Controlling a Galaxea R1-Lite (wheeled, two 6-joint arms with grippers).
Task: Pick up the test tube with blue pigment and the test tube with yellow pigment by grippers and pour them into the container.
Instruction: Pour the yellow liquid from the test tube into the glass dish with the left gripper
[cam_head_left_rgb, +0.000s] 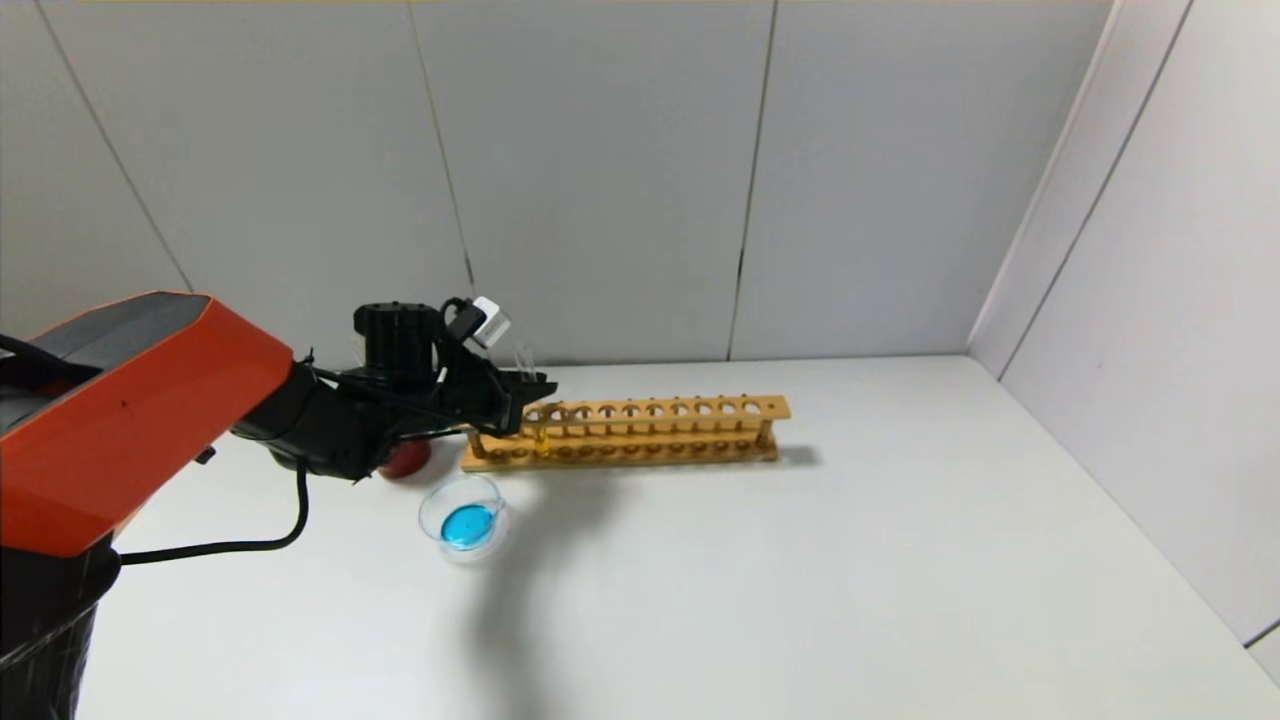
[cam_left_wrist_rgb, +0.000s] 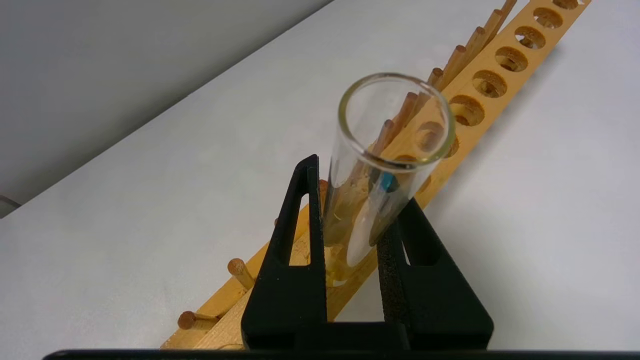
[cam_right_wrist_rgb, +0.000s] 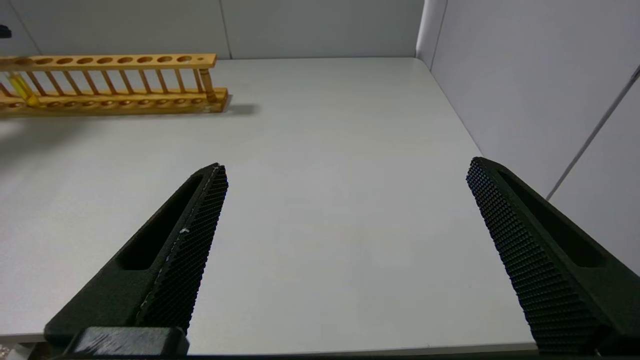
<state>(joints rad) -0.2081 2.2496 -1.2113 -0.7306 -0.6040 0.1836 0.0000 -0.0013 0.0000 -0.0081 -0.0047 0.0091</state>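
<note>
My left gripper (cam_head_left_rgb: 530, 390) is at the left end of the wooden rack (cam_head_left_rgb: 660, 410). It is shut on a clear tube (cam_left_wrist_rgb: 350, 200) that leans in a rack hole. Yellow liquid (cam_head_left_rgb: 543, 440) sits at the tube's bottom, so this is the test tube with yellow pigment; it also shows in the right wrist view (cam_right_wrist_rgb: 22, 87). A small blue speck shows through the glass. No tube holding blue liquid is in view. The container (cam_head_left_rgb: 430, 510), a low glass dish, stands in front of the rack's left end with blue liquid in it. My right gripper (cam_right_wrist_rgb: 346, 165) is open and empty over bare table.
A dark red cup (cam_head_left_rgb: 405, 458) stands left of the rack, partly behind my left arm. The rack's other holes (cam_left_wrist_rgb: 500, 75) are empty. Grey walls close the table at the back and on the right.
</note>
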